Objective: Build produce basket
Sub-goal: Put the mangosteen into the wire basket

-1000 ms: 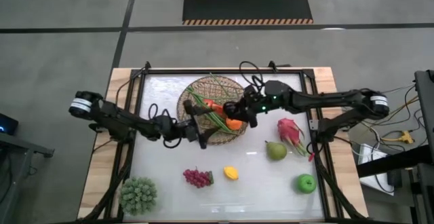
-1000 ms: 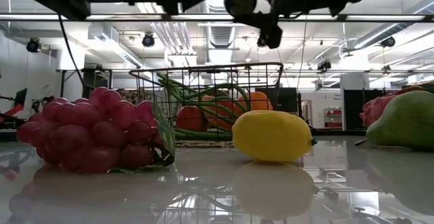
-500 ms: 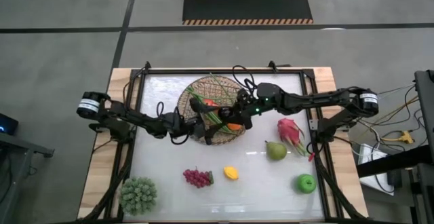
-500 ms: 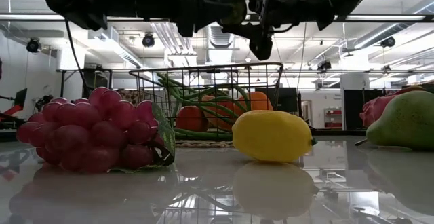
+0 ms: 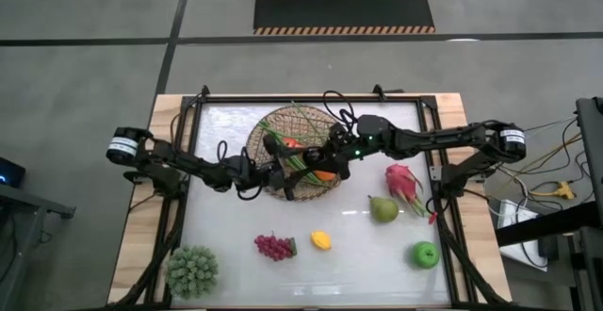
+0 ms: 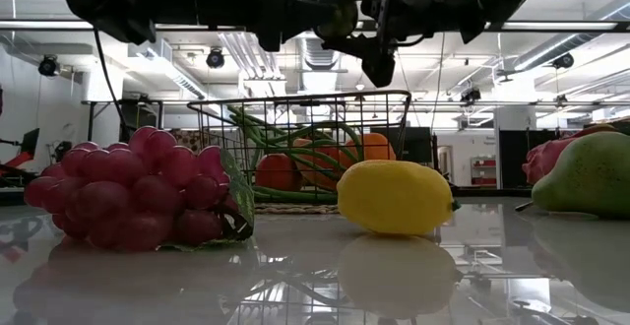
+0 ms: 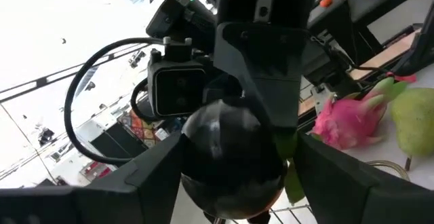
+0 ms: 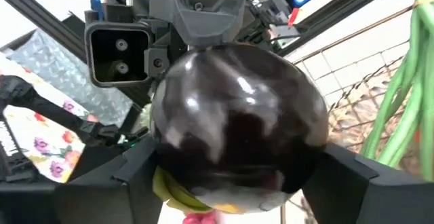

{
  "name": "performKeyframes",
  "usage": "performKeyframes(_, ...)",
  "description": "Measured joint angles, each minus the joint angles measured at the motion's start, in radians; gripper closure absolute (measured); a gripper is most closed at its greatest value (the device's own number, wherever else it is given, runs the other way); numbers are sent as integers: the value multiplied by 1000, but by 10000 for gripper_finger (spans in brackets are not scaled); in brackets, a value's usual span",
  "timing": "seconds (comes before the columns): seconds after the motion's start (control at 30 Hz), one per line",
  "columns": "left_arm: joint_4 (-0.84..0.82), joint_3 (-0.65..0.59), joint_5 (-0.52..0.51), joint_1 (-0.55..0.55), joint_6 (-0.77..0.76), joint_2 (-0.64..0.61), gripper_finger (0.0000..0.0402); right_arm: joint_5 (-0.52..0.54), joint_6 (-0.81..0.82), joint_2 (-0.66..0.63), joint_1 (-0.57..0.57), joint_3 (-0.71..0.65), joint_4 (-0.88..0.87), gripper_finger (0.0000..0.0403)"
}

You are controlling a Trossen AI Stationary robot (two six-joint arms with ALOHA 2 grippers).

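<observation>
Basket (image 5: pixel 311 122): round tan lattice, far-centre of bench, holding green stalks (image 5: pixel 300 163), red fruit (image 6: pixel 277 172) and orange (image 6: pixel 370 147). A dark glossy eggplant (image 8: pixel 237 132) is above it. Grapes (image 5: pixel 274 246), lemon (image 5: pixel 321 240), pear (image 5: pixel 382 209), dragon fruit (image 5: pixel 404 184), green apple (image 5: pixel 426 254) lie outside.

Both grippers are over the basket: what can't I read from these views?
- High view: whether left gripper or right gripper bears the dark round item; arms cover it.
- Wrist views: that item fills them, hiding much of the basket.
- Low view: pear hides most of the dragon fruit.
</observation>
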Motion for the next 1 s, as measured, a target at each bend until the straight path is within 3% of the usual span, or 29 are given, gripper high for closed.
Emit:
performKeyframes(0.3, 6, -9, -18, 3, -116, -6, 162, 7, -31, -15, -2, 1, -2, 46)
performKeyframes(0.63, -28, -38, -26, 3, -459, -59, 162, 27, -129, -137, -41, 6, -62, 37)
performKeyframes(0.87, -155, -45, -29, 17, -799, -153, 162, 43, -430, -250, -24, 19, -178, 37)
performKeyframes(1.0, -235, -44, -30, 31, -977, -204, 162, 197, -678, -266, 55, 57, -307, 37)
